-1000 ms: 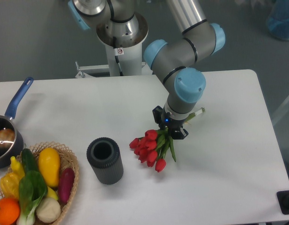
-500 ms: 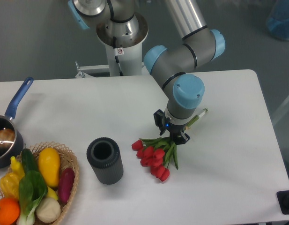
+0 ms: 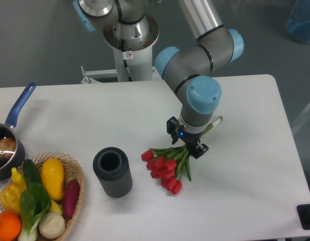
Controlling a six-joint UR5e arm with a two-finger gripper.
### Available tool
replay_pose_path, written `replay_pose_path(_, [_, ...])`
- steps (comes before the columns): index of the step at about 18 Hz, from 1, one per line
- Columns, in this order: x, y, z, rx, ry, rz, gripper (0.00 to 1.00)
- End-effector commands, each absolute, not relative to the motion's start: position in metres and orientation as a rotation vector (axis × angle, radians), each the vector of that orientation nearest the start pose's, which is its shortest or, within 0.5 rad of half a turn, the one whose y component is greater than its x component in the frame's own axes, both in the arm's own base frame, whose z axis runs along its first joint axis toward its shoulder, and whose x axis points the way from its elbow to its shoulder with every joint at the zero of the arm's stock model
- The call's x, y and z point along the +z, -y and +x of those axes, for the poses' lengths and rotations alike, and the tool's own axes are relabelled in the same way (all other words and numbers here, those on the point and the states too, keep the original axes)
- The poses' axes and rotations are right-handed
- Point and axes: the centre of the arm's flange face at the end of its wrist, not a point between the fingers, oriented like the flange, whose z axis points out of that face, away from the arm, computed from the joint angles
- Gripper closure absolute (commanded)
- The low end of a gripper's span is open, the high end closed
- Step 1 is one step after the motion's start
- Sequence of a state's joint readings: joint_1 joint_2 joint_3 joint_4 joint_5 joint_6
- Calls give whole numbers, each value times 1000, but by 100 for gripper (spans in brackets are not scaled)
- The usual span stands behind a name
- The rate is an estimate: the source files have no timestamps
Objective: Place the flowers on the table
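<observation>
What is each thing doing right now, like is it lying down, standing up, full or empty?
flowers: lying on the table, blooms toward the cylinder, stems under the gripper.
gripper: low over the stems; its jaws are open.
grey cylinder: standing upright, open top, looks empty.
basket: full of vegetables and fruit.
pot: upright, something inside.
table: holds everything.

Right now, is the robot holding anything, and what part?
No, the gripper holds nothing; the flowers lie on the table below it.
</observation>
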State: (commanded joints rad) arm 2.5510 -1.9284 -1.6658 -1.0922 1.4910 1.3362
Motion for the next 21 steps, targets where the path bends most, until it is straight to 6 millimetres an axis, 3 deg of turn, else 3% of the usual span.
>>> replay_pose_path(5, [325,-438,-425,55,-434,-3008,0])
replay_pose_path(8, [361,-437,-426,180,-402,-3002,0])
replay_pose_path(14, [407,-424,-433,320,-371,-2960,0])
replay_pose_path(21, [427,-411,-442,389,-332,-2933,0])
